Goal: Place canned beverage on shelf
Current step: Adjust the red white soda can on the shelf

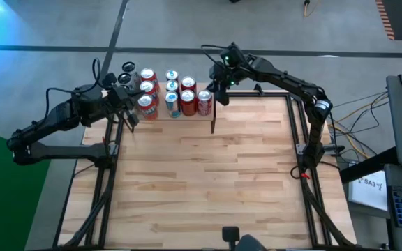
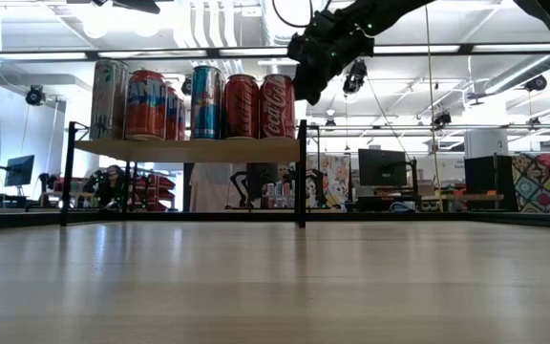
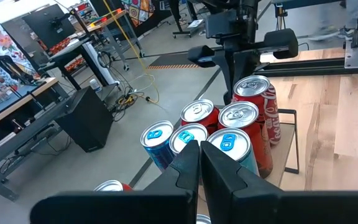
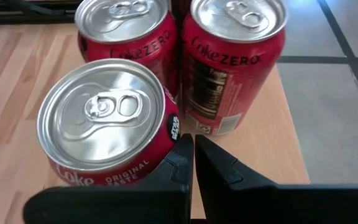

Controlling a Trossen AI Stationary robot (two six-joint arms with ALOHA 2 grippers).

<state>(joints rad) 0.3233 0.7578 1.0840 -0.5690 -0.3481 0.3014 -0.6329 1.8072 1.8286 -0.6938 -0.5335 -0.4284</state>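
Shelf (image 1: pixel 160 117) raised at the table's far edge, crowded with upright cans (image 1: pixel 167 93) packed in touching rows; in the low view, standing side by side above the table (image 1: pixel 208 181) on thin black uprights. Nearest the right arm: a red Coke can (image 4: pixel 107 121) at the shelf's corner, two Coke Zero cans (image 4: pixel 232 68) just behind it.

Right gripper (image 1: pixel 217 85) hovering just beside and above that corner can, fingers pressed together, holding nothing. Left gripper (image 1: pixel 128 104) at the shelf's other end, likewise closed and empty, fingertips pointed towards the blue-topped cans (image 3: pixel 225 144) in its wrist view. No can carried by either arm; all visible cans already on the shelf, so task apparently at or near completion.

Hazards from here, as judged:
- Right fingers very close to the corner can; a sideways or downward retreat likely to nudge it. Corner can close to the board's edge, little margin before tipping off onto the table.
- Cans touching one another; a push on one likely passed along the row, toppling several.
- Left fingertips well above the can tops; a drop liable to snag a rim or tab.
- Both arms converging on a narrow shelf; contact with an upright apt to shake the whole board.

Safest withdrawal: straight up and away from the cans before any lateral motion.
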